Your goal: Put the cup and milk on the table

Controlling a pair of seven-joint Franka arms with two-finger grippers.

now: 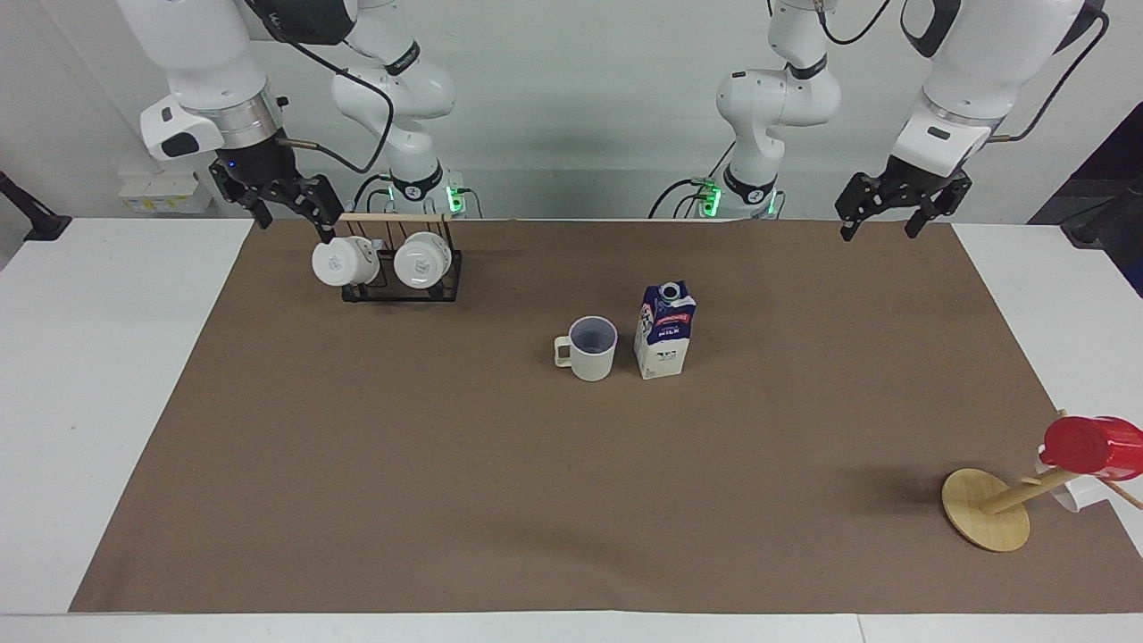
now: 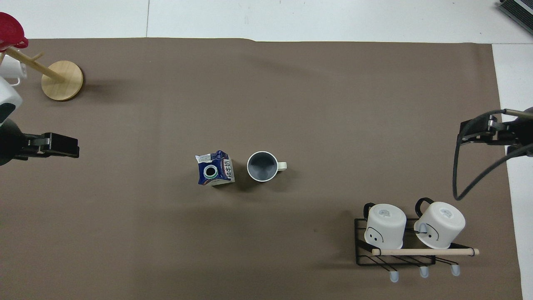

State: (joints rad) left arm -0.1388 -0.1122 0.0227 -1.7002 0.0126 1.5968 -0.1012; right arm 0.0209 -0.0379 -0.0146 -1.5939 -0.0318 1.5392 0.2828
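Observation:
The off-white cup point(image 1: 591, 348) point(image 2: 262, 166) stands upright on the brown mat of the table point(image 1: 446, 464) point(image 2: 333, 104), near its middle. Its handle points toward the right arm's end. Beside it, toward the left arm's end, the milk point(image 1: 664, 332) point(image 2: 214, 168) stands upright, a little apart from the cup. My left gripper point(image 1: 879, 232) point(image 2: 62, 145) hangs open and empty over the mat's edge at the left arm's end. My right gripper point(image 1: 297, 223) point(image 2: 474, 133) hangs open and empty beside the mug rack.
A black rack point(image 1: 402, 277) point(image 2: 395, 254) with two white mugs stands on the mat close to the right gripper. A wooden stand point(image 1: 987, 509) point(image 2: 62, 80) carrying a red cup point(image 1: 1089, 445) sits at the left arm's end, farther from the robots.

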